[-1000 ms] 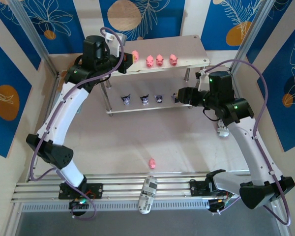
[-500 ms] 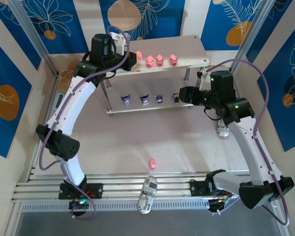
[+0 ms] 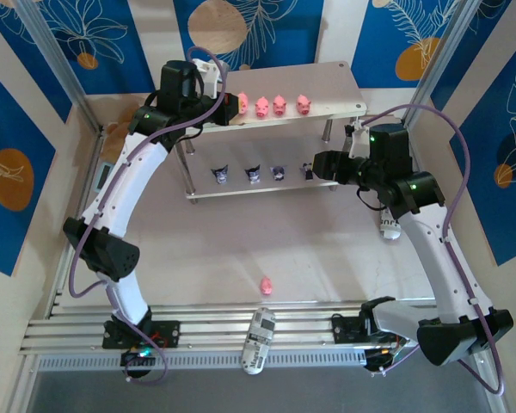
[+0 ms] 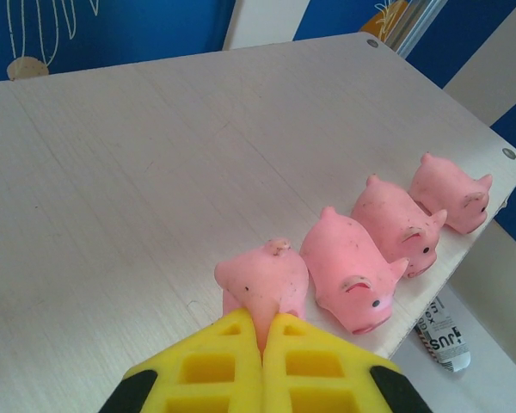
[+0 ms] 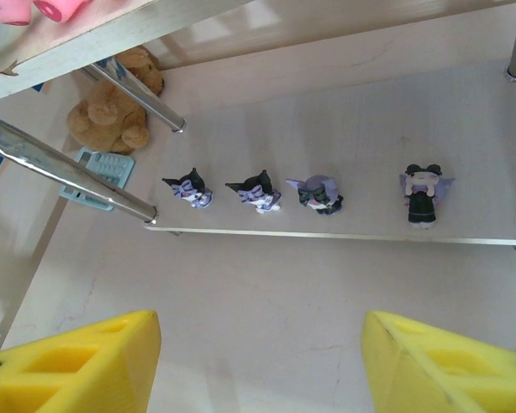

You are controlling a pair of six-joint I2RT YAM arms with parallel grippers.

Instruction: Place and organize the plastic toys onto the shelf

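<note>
Looking through the left wrist camera, I see the left gripper point(image 4: 262, 323) closed almost flat, tips pinching the rear of the end pig point(image 4: 262, 277), lower centre of frame, on the top board of the shelf point(image 4: 112, 172); three other pigs point(image 4: 400, 225) line up to its right. My right gripper point(image 5: 262, 344) gapes wide, empty, facing four purple figurines point(image 5: 256, 191) on the lower board. One stray pig point(image 3: 265, 285) lies on the table point(image 3: 327, 249).

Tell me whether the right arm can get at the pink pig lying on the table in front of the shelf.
Probably yes: the right hand is open and empty, and the loose pig lies on bare table with nothing crowding it.
</note>
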